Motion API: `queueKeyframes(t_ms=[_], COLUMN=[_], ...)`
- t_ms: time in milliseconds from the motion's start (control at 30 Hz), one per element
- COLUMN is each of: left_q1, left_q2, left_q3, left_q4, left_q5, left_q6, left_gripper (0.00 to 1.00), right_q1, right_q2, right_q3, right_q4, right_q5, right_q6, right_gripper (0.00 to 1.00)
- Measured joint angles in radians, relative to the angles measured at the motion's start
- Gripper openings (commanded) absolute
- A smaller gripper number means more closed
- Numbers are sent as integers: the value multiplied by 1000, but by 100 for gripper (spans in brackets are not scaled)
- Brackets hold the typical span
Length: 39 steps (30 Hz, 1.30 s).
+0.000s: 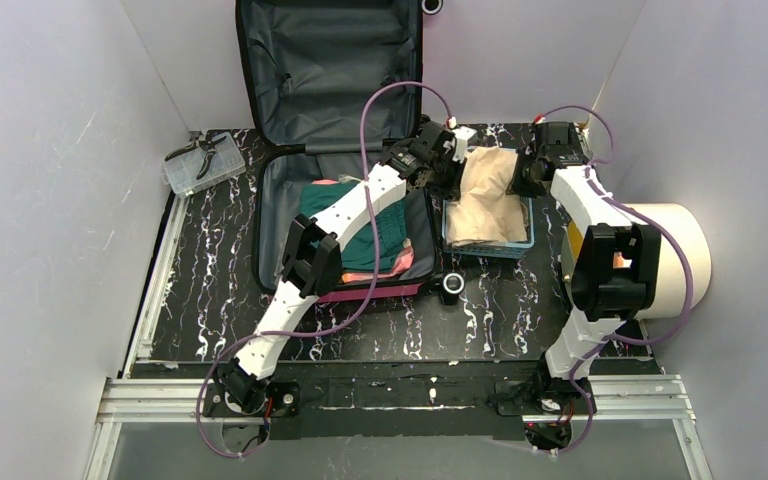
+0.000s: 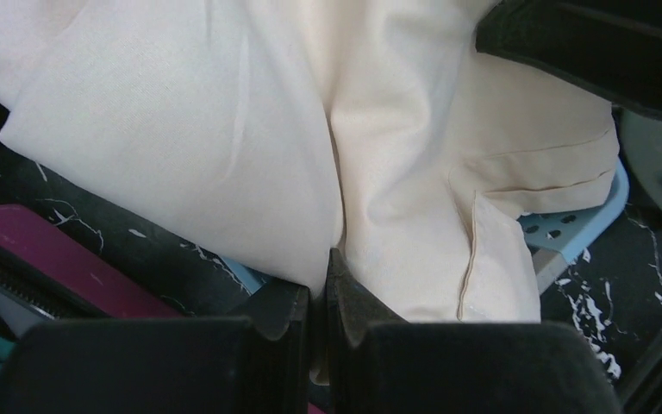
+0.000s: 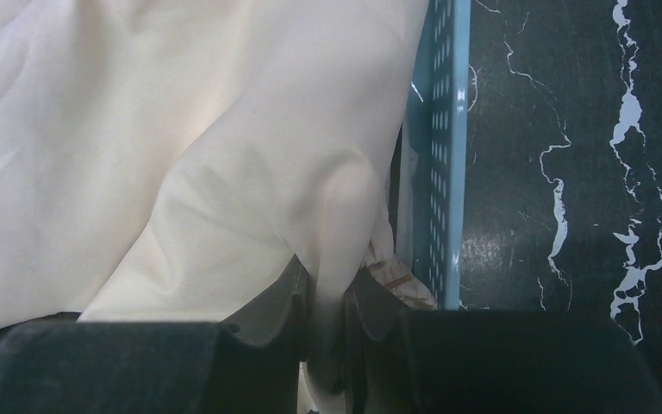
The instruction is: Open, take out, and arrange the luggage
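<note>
The hot-pink luggage (image 1: 290, 160) lies open at the back middle, lid up against the wall, with green and pink clothes (image 1: 355, 225) inside. A cream garment (image 1: 487, 195) hangs over the light-blue basket (image 1: 490, 247) to its right. My left gripper (image 1: 457, 150) is shut on the garment's left top edge (image 2: 224, 129). My right gripper (image 1: 522, 168) is shut on its right top edge (image 3: 181, 172). The basket's rim shows in the left wrist view (image 2: 569, 233) and its wall in the right wrist view (image 3: 440, 172). The luggage's pink shell shows in the left wrist view (image 2: 43, 250).
A clear plastic box with tools (image 1: 203, 162) sits at the back left. A cream cylinder (image 1: 682, 255) lies at the right wall. A black suitcase wheel (image 1: 452, 287) stands by the luggage's front corner. Grey walls close in both sides.
</note>
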Motion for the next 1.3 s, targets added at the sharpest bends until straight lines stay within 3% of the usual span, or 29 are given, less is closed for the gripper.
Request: queueKeyframes(t_ms=[167, 233, 267, 367, 433, 633, 800, 900, 1000, 1133, 1300], left_q1=[-2, -5, -6, -11, -14, -23, -39, -51, -57, -61, -64], left_q2=[38, 56, 64, 79, 79, 76, 59, 50, 22, -32, -68], left_q3=[0, 0, 0, 1, 5, 7, 32, 88, 114, 117, 71], left_q4=[29, 43, 48, 74, 81, 82, 38, -2, -30, -59, -61], left_q5=[-32, -48, -55, -70, -85, -93, -90, -82, -63, -29, 2], left_q6=[45, 69, 80, 114, 135, 187, 235, 247, 246, 230, 196], left_gripper=[0, 5, 9, 17, 21, 35, 46, 47, 44, 35, 32], right_q1=[0, 1, 2, 3, 3, 6, 63, 124, 171, 177, 141], right_q2=[40, 47, 48, 63, 78, 109, 102, 73, 30, -14, 37], right_q3=[0, 0, 0, 0, 8, 66, 104, 106, 106, 105, 107], right_q4=[5, 5, 5, 8, 5, -32, -56, -74, -68, -20, 22], right_q5=[35, 54, 61, 86, 98, 127, 266, 381, 437, 428, 338], right_q6=[-4, -9, -11, -16, -18, -44, -80, -110, -133, -146, -134], right_gripper=[1, 1, 5, 32, 44, 52, 61, 62, 46, 25, 22])
